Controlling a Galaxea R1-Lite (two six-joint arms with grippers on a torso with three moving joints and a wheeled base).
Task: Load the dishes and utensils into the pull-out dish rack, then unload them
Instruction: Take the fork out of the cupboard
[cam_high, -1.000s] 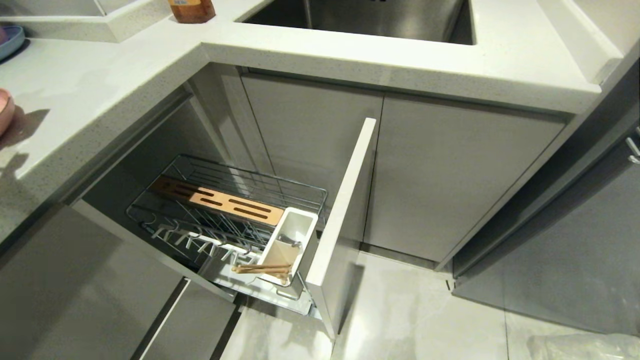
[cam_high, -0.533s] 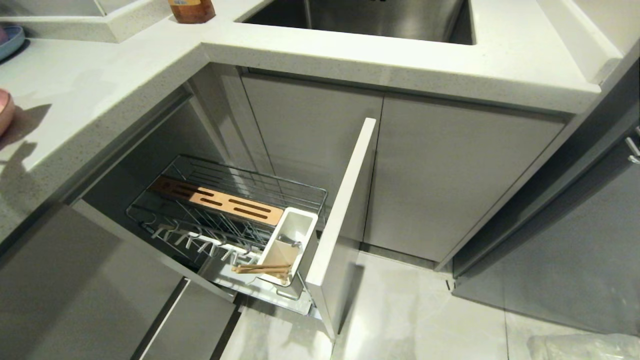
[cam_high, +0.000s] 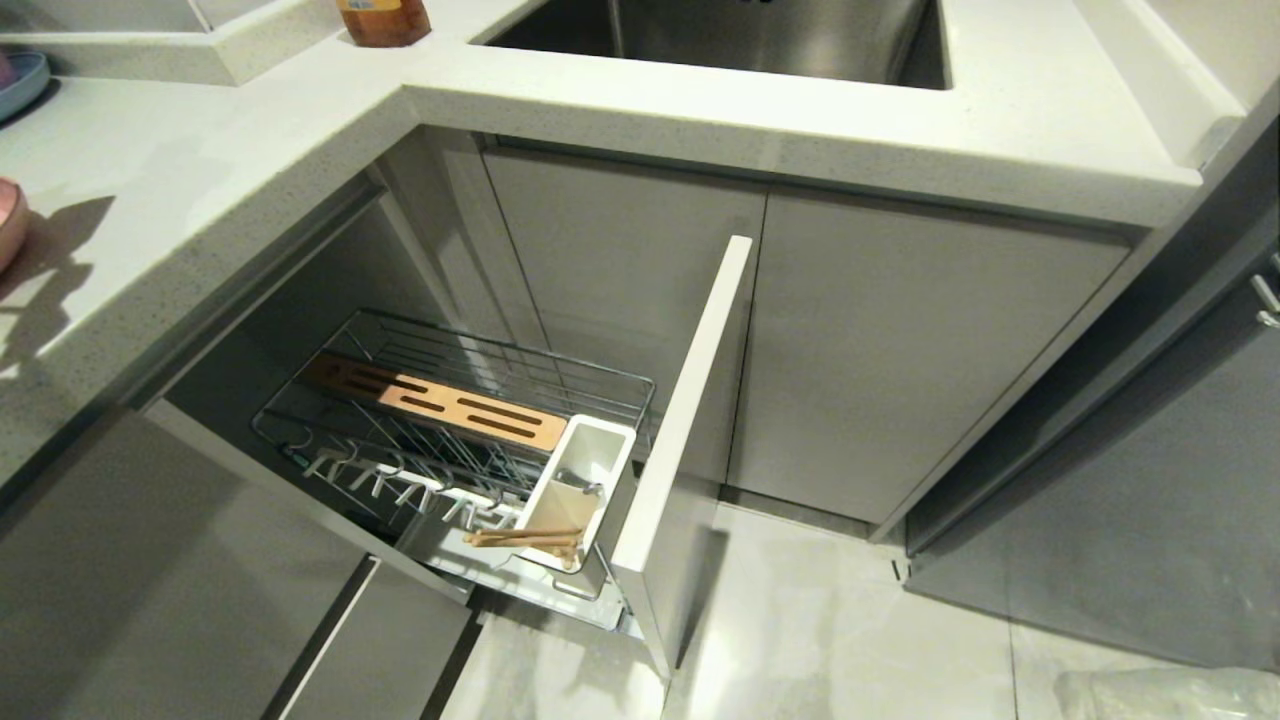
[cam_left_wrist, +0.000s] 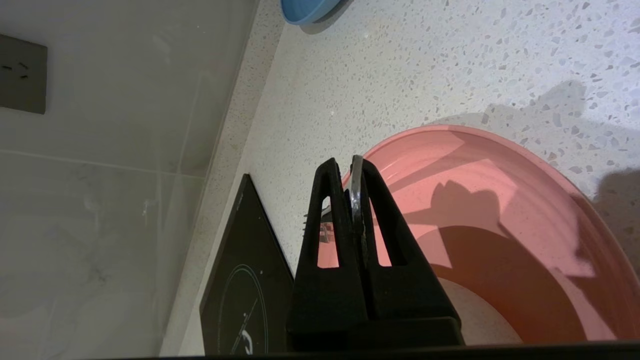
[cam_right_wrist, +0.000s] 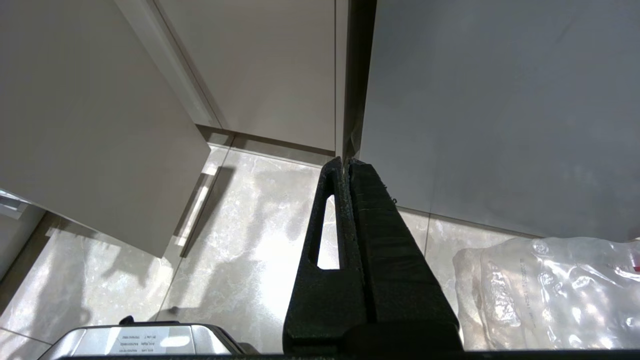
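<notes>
Now your left pincer pinches a thin metal strip, likely the fork, above the pink plate on the counter. Carry it level to the rack's white box, beside the chopsticks.

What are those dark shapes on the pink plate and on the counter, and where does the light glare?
Left wrist view: the left pincer, shut on a metal fork, casts dark shadows over the pink plate. Head view: matching shadows lie on the countertop at far left. Right wrist view: bright glare on the glossy floor tiles and a crinkled plastic bag.
</notes>
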